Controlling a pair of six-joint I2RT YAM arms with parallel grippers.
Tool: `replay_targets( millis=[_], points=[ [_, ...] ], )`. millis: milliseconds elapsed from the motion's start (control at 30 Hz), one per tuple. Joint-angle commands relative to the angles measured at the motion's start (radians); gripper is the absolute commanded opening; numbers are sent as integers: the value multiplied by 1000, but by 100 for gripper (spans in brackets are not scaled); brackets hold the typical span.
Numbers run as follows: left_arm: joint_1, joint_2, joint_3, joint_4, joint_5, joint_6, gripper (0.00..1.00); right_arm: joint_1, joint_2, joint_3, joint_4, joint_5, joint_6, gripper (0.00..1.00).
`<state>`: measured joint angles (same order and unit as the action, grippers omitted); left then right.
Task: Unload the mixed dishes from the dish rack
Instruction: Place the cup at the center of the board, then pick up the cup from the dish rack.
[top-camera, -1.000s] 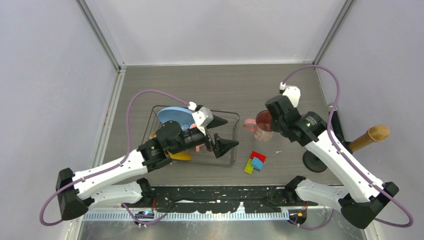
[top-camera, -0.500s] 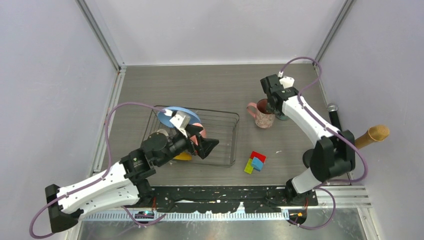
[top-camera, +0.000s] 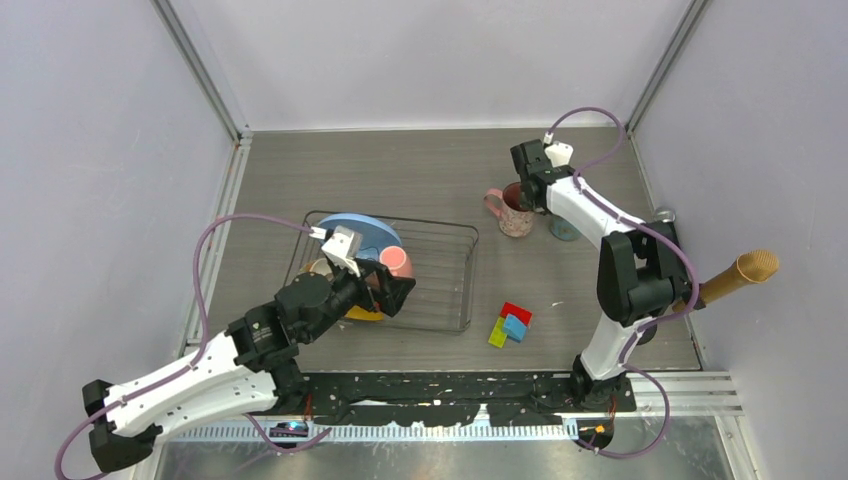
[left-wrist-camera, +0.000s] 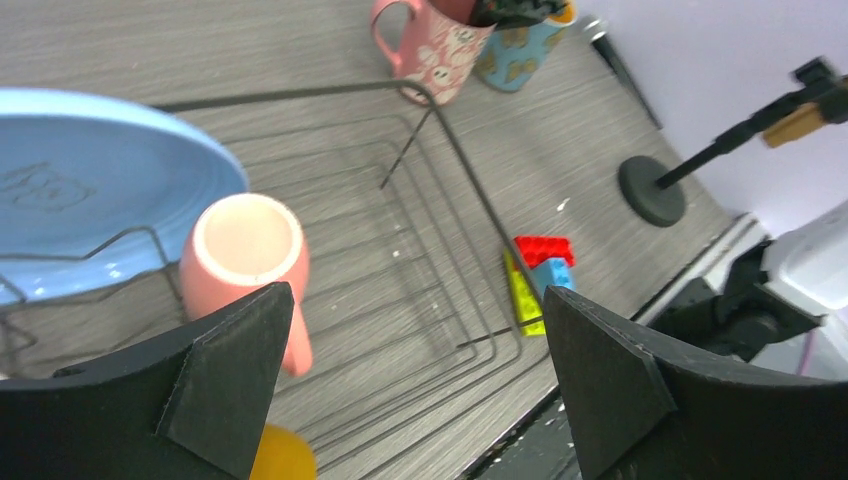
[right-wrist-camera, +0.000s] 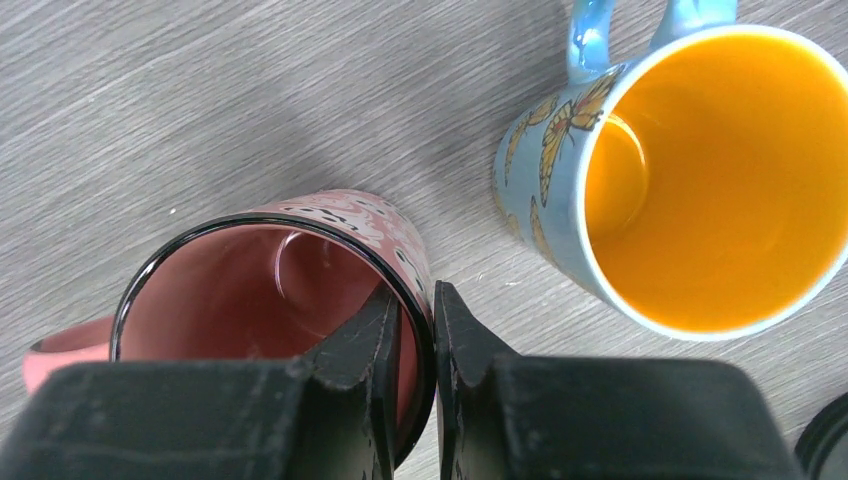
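Now the right gripper (right-wrist-camera: 410, 310), nearly closed on the rim of the speckled pink mug (right-wrist-camera: 260, 290), has carried it from beside the dish rack (top-camera: 445, 270) out to the bench's (top-camera: 400, 170) 2 o'clock, just beside the blue mug (right-wrist-camera: 700, 180); only the release seems left. Meanwhile the left gripper (left-wrist-camera: 420, 340), spread wide and empty, has drawn back toward 9 o'clock over the plain salmon mug (left-wrist-camera: 245, 250), which sits in the rack by the light blue plate (left-wrist-camera: 90, 190).

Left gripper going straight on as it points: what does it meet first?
Probably the dish rack's wire floor, centred between the left gripper's open jaws. The plain salmon mug by one finger might be clipped; depth is unclear.
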<state>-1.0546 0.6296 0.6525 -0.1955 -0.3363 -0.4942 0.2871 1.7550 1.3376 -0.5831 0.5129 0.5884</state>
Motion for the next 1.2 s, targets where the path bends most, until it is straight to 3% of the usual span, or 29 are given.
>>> replay_targets(
  millis=[0, 200, 367, 567, 767, 967, 1167],
  points=[
    [-1, 21, 54, -86, -104, -39, 100, -15, 6, 62, 125, 44, -15, 4],
    [-1, 72, 84, -118, -123, -49, 100, -24, 34, 61, 115, 37, -13, 18],
    [-2, 106, 102, -127, -124, -57, 100, -26, 15, 65, 100, 28, -27, 48],
    [-2, 129, 108, -106, -116, -78, 100, -26, -40, 88, 79, 0, -45, 67],
    [-2, 153, 129, -124, -121, -93, 100, -26, -139, 72, 59, -38, -46, 96],
    [-2, 233, 204, -201, -145, -124, 100, -27, -278, 9, 66, -104, -89, 99],
    [-1, 358, 309, -376, -194, -201, 100, -26, -447, -113, 92, -198, -84, 99]
  ],
)
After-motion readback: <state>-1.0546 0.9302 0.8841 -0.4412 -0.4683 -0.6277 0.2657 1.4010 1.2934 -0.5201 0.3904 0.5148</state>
